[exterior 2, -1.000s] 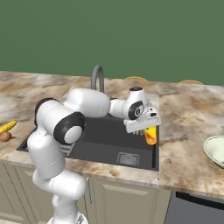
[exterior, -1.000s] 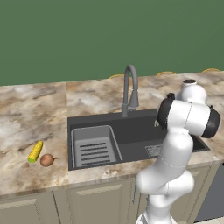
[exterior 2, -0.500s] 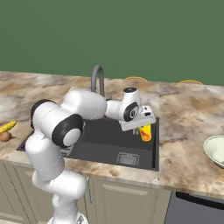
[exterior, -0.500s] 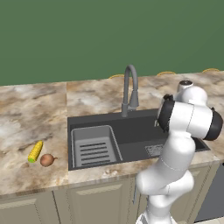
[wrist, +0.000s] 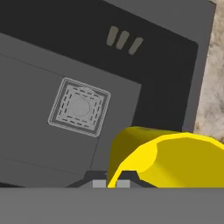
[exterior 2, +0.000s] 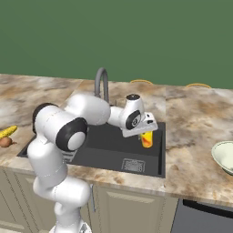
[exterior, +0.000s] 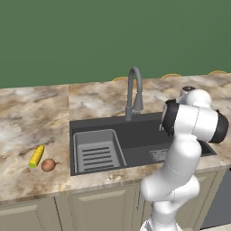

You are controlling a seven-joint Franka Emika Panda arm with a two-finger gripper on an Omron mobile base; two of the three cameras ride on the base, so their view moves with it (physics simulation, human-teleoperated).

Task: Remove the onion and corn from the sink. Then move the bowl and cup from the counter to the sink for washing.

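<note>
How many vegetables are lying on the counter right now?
2. The corn and the onion lie side by side on the counter left of the sink, the onion nearer the front edge. Others might hide behind the arm.

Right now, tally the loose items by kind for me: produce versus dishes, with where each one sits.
Produce: 2, the corn and the onion, both on the counter left of the sink.
Dishes: 2, the cup held in the gripper over the sink, and the bowl on the counter to the right.
Total: 4
</note>
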